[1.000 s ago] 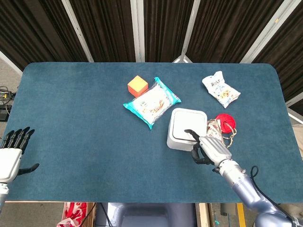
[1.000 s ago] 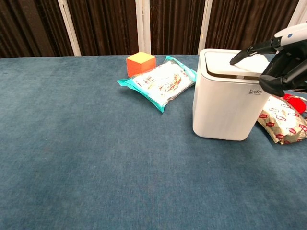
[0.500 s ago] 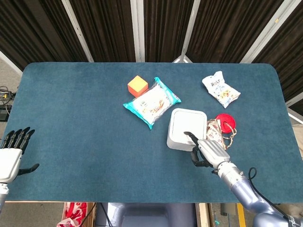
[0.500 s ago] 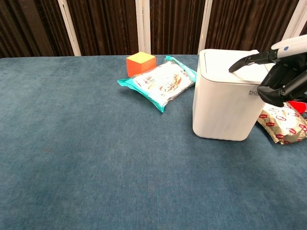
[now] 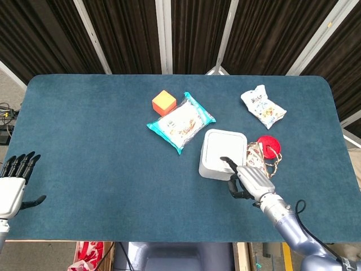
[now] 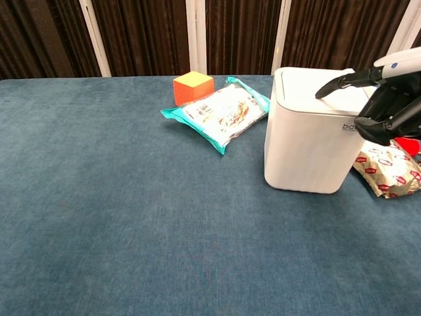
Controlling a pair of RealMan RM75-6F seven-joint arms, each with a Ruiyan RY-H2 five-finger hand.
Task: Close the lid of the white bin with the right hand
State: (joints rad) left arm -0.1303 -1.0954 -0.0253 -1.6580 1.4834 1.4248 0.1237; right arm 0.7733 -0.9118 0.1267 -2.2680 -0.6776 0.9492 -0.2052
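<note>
Blue-carpeted table (image 5: 84,141), dark curtains behind.
Right hand (image 5: 251,180), lower right of the head view: one finger stretched out onto the lid (image 5: 224,148), its tip touching; the rest curled beside the wall, holding nothing.
Left hand (image 5: 14,183), lower left edge: fingers straight, apart, empty.
One white bin (image 6: 309,131), right of centre, lid down.
One orange cube (image 5: 164,102).
One teal packet (image 5: 181,122).

Right robot hand (image 6: 388,99) — clipped by the chest view's edge.
</note>
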